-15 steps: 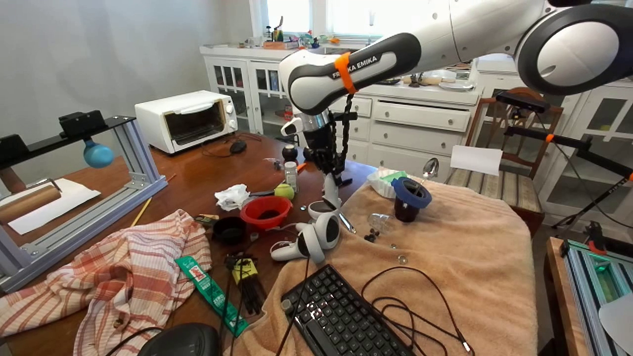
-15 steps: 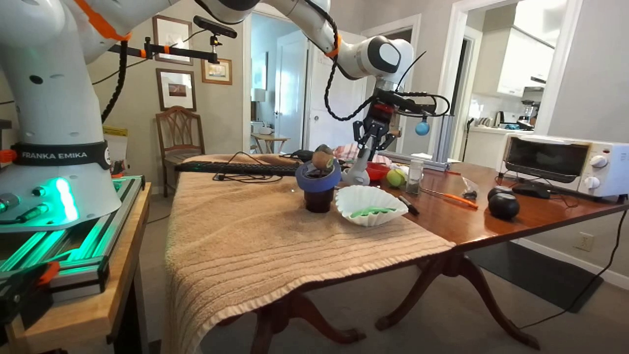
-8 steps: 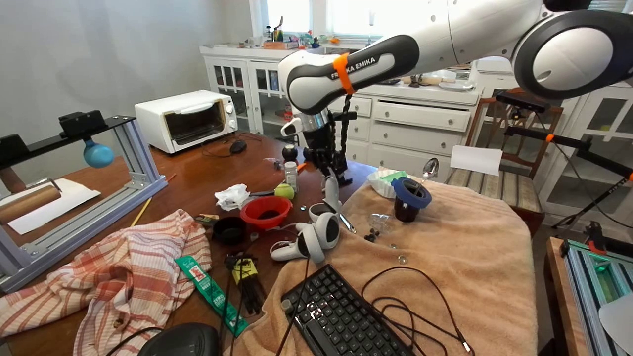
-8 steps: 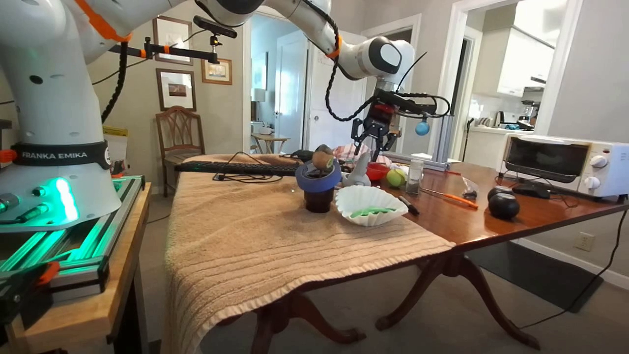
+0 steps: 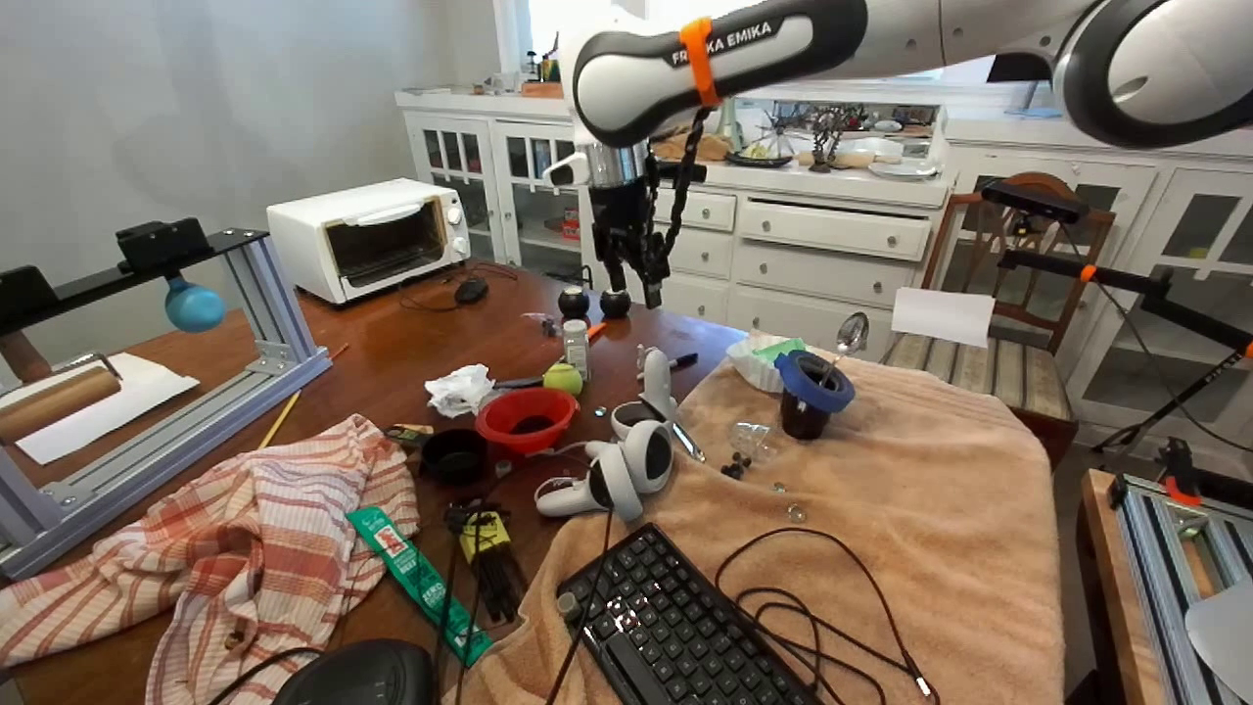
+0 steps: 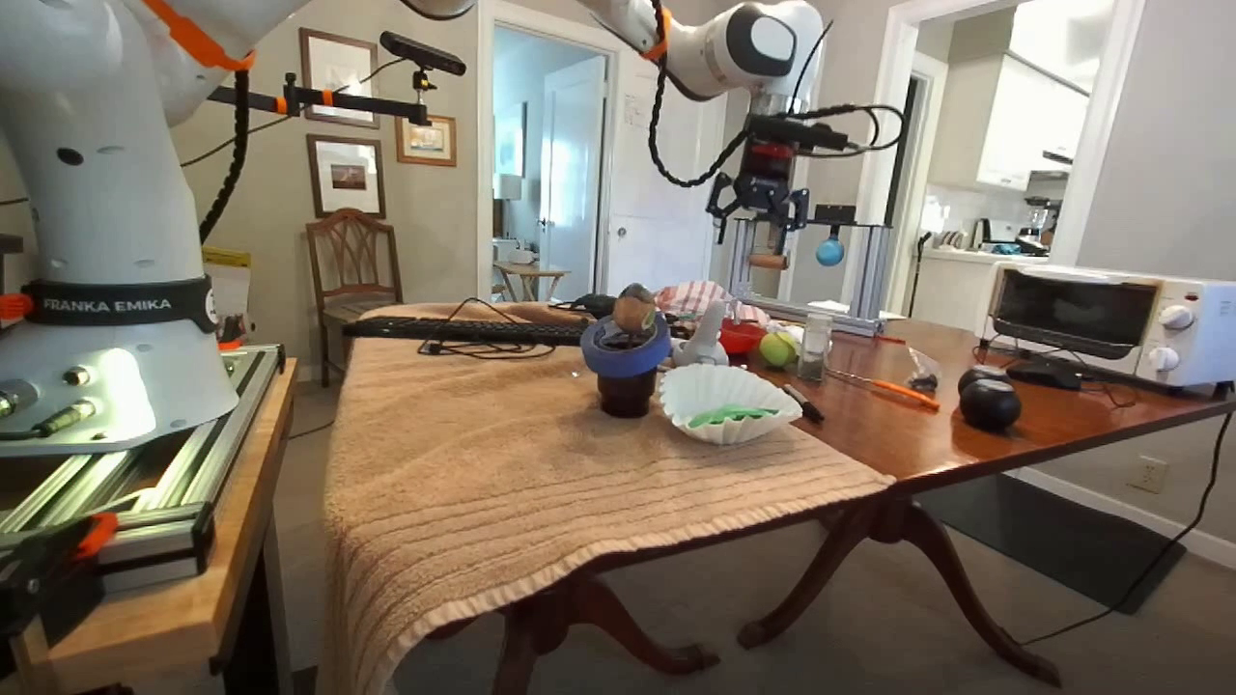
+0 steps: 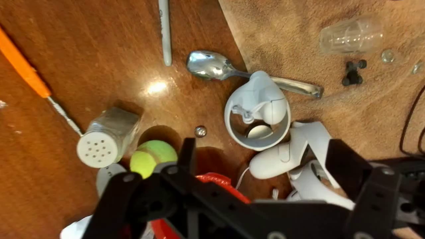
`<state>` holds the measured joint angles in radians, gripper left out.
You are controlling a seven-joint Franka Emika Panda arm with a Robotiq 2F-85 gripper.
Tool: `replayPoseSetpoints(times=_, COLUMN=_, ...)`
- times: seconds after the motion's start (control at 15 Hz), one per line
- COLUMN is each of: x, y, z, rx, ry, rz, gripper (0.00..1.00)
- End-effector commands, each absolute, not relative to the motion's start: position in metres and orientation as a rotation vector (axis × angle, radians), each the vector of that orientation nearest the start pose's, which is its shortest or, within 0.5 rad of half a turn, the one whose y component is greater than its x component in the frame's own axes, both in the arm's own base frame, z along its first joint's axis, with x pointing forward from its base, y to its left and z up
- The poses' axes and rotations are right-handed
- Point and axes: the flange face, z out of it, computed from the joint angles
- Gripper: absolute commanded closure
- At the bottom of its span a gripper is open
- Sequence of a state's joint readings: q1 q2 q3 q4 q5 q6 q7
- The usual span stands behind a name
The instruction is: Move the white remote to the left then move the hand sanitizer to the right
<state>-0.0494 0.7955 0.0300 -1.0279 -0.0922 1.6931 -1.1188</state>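
Note:
Two white controllers, the nearest match to the white remote, lie together mid-table. One [image 5: 658,380] stands with its handle pointing up, its ring [image 7: 229,122] around the base in the wrist view. The second controller [image 5: 612,480] lies on its side against it. My gripper [image 5: 634,284] hangs well above and behind them, open, with nothing between its fingers. In an exterior view the gripper [image 6: 753,236] is high over the upright controller [image 6: 712,333]. Both fingers [image 7: 189,149] are spread wide in the wrist view. The hand sanitizer is hidden or out of view.
A clear shaker [image 7: 98,149] with a holed white cap stands beside a tennis ball [image 7: 154,156] and a red bowl [image 5: 529,421]. A spoon [image 7: 207,64] lies against the upright controller. A blue-rimmed cup [image 6: 626,352] and white paper filter [image 6: 729,386] stand on the towel [image 6: 483,463].
My gripper was shut on the upright controller's handle, then opened and let go. It has since risen clear, while the controller stays standing, its handle leaning slightly differently.

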Motion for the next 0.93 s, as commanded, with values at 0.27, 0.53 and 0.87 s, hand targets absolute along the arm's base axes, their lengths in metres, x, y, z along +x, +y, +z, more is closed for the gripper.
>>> replayPoseSetpoints(times=0.27, x=0.746, y=-0.060, z=0.415, rx=-2.823, ry=-1.320, rz=0.092, gripper=0.00)
replayPoseSetpoints(times=0.53, x=0.745, y=-0.065, z=0.416, rx=-2.840, ry=-1.268, rz=0.087, gripper=0.00)
replayPoseSetpoints(times=0.87, x=0.766, y=-0.077, z=0.408, rx=-3.047, ry=-0.754, rz=0.074, gripper=0.00)
